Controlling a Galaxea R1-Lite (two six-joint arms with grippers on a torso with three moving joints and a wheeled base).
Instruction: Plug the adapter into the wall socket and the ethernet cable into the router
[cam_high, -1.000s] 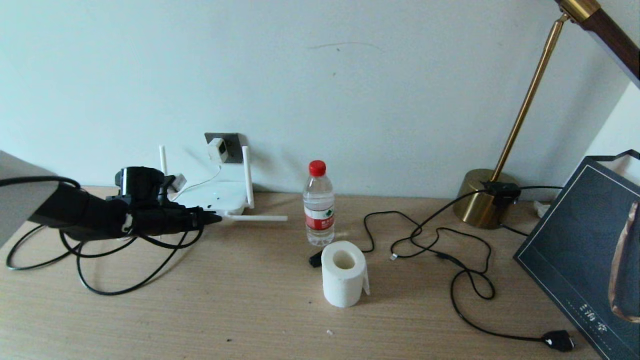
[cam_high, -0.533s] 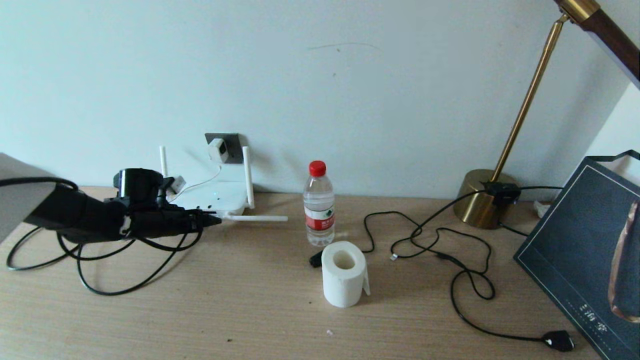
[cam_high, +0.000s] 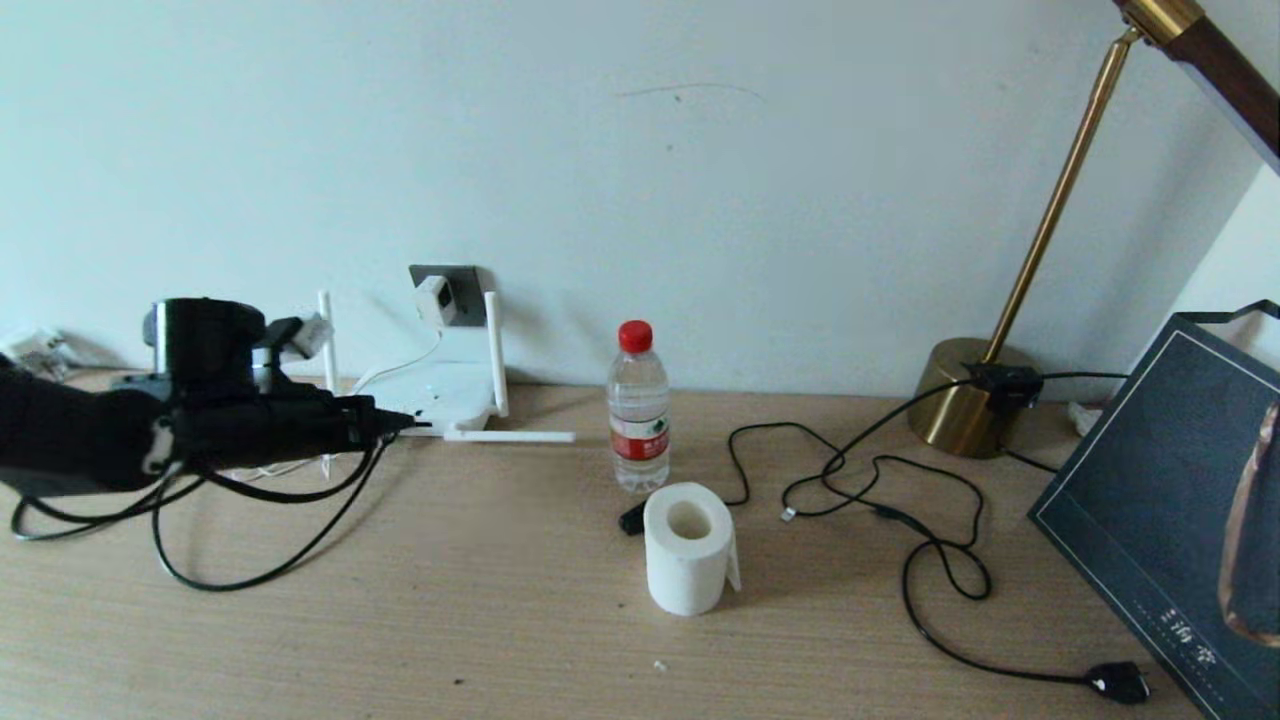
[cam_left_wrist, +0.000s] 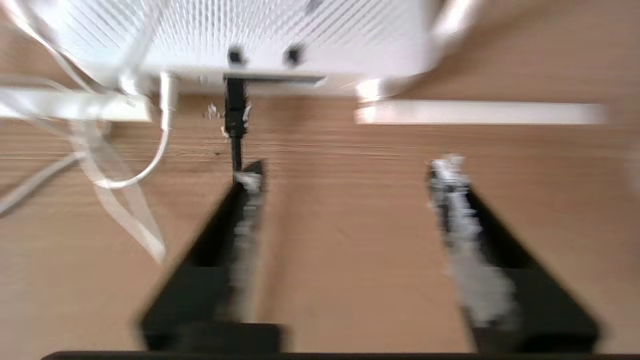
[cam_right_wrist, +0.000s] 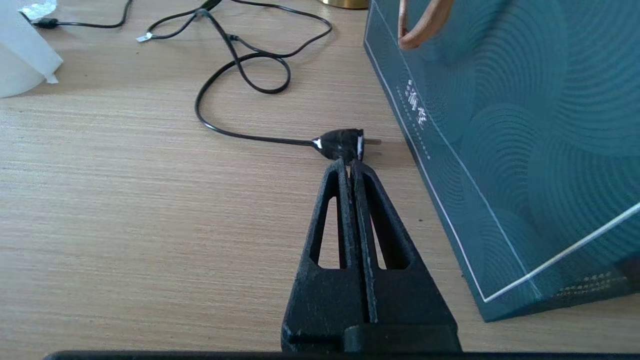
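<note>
Nearest the front edge of the desk (cam_high: 420, 640), toward its right corner, the right gripper (cam_right_wrist: 350, 167) rests low with its jaws pressed together on nothing; just past its tips lies a black plug (cam_right_wrist: 342, 144) on a black cord (cam_high: 930, 570), beside a dark teal bag (cam_high: 1170, 520). Mid-desk stands a toilet roll (cam_high: 687, 548), a water bottle (cam_high: 638, 405) just behind it.

Over the left side hangs the left gripper (cam_left_wrist: 345, 170), level and pointing at the router (cam_high: 440, 395). Its jaws stand apart with bare desk between them, gripping nothing. The ethernet cable (cam_left_wrist: 235, 117) runs from beside one fingertip straight into a port on the router's front edge, and its slack loops across the desk under the arm (cam_high: 230, 560).

Farther back, against the wall, the adapter (cam_high: 436, 299) sits in the wall socket (cam_high: 462, 290), its white cord (cam_high: 400, 368) dropping toward the router. A brass lamp (cam_high: 975, 400) stands at the far right.
</note>
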